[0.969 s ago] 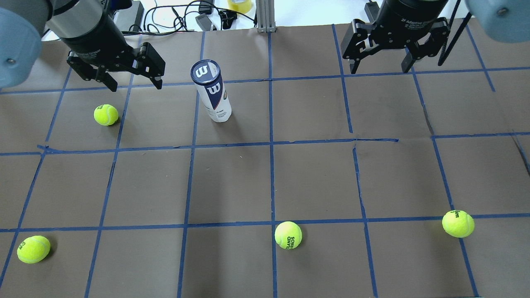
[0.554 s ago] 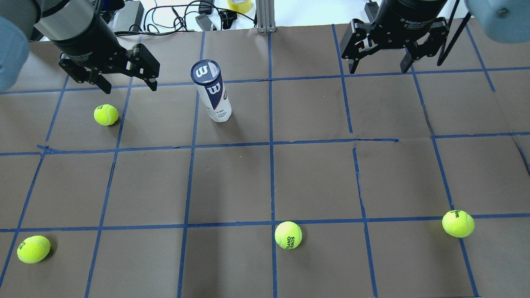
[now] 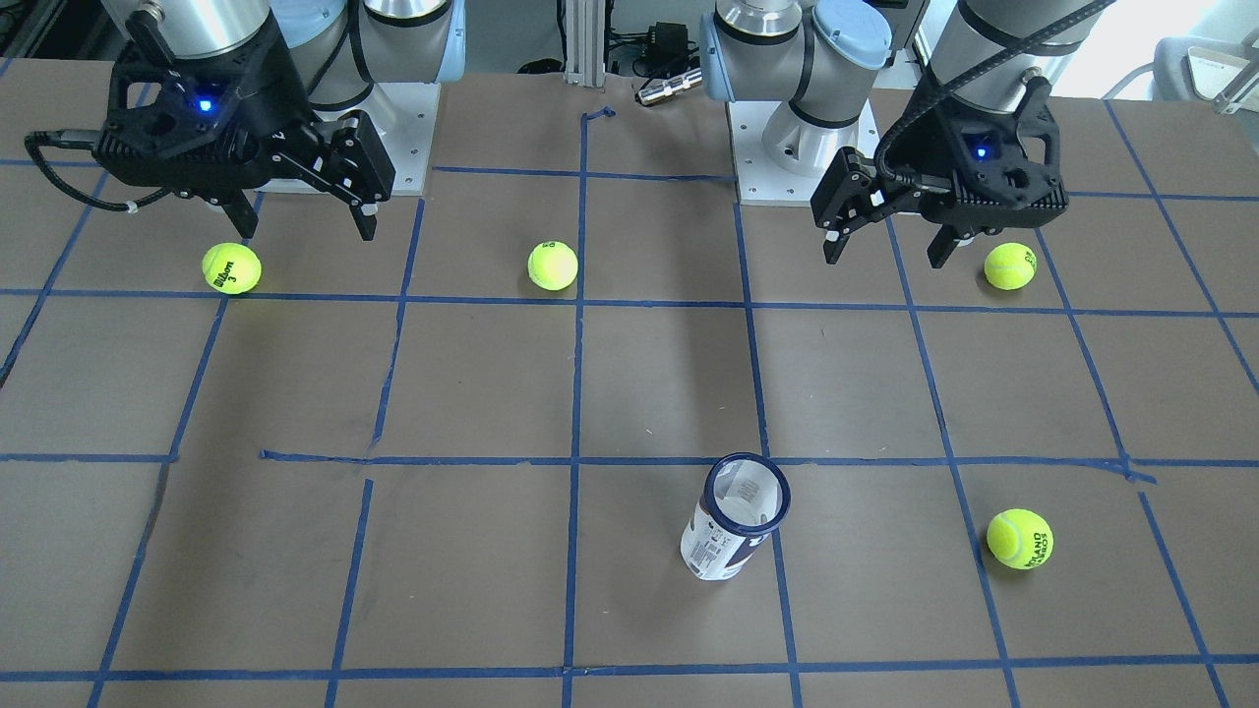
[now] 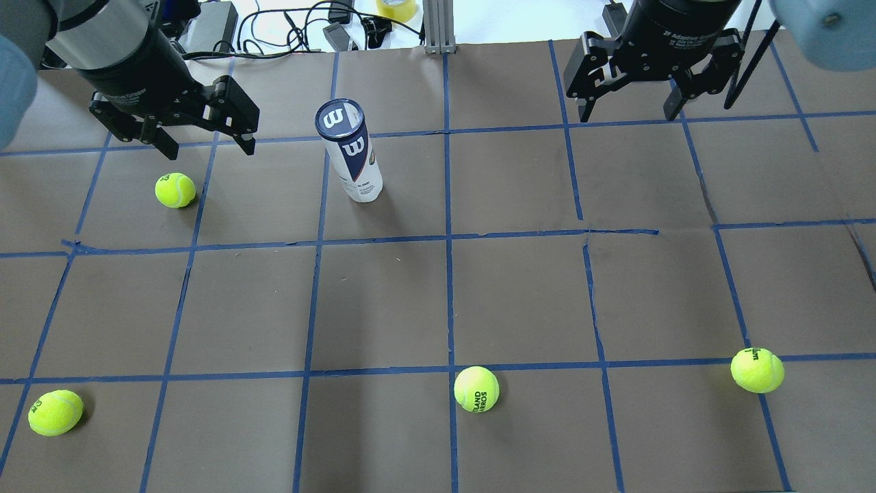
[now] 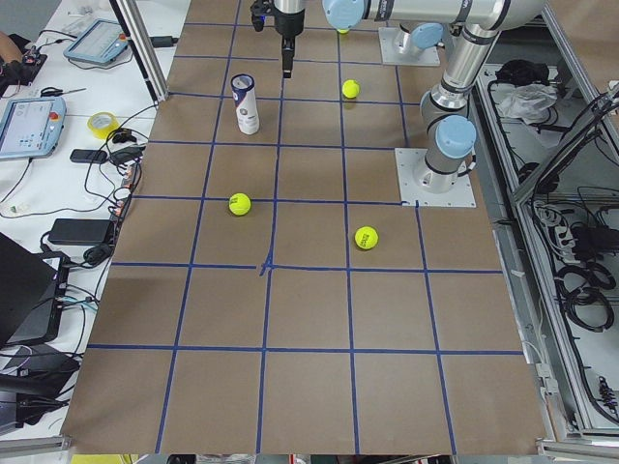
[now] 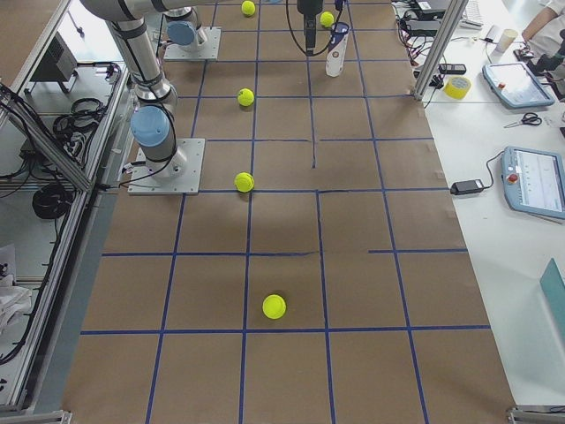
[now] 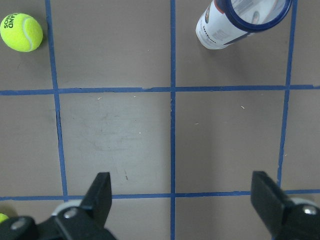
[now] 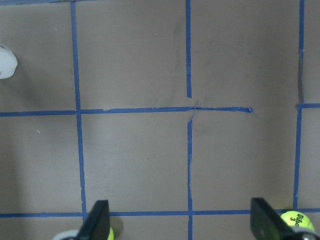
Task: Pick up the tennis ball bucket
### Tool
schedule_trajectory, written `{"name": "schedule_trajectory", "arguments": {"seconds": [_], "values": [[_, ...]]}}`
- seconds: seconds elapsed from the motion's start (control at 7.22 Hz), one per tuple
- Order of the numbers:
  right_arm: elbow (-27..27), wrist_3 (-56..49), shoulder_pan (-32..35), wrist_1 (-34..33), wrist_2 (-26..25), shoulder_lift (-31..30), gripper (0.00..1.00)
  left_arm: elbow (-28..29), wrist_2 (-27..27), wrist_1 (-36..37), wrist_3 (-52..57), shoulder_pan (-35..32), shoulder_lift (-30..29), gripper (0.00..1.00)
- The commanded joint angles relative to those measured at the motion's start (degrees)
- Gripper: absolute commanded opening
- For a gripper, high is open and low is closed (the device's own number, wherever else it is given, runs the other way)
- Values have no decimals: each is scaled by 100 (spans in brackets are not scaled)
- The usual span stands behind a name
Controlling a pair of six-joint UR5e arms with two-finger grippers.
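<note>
The tennis ball bucket (image 4: 352, 154) is a clear tube with a white label and a navy band. It stands upright on the brown table and also shows in the front view (image 3: 733, 521) and at the top of the left wrist view (image 7: 235, 22). My left gripper (image 4: 209, 149) is open and empty, raised above the table, left of the tube and apart from it; in the front view it (image 3: 882, 259) is on the right. My right gripper (image 4: 626, 115) is open and empty, raised far to the tube's right, and appears on the left in the front view (image 3: 307, 233).
Several yellow-green tennis balls lie loose on the table: one (image 4: 175, 190) below my left gripper, one (image 4: 55, 412) at the near left, one (image 4: 476, 389) near the middle, one (image 4: 757, 370) at the right. Cables and a tape roll (image 4: 397, 8) lie beyond the far edge.
My left gripper has shifted a little to the left, away from the tube, still open. The right gripper has barely moved. The tube and balls have not moved.
</note>
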Motion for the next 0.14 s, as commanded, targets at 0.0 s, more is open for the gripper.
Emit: {"name": "schedule_trajectory", "arguments": {"seconds": [0.0], "values": [[0, -1, 2, -8, -11, 9, 100, -35, 1, -40, -5, 53, 21, 100]]}}
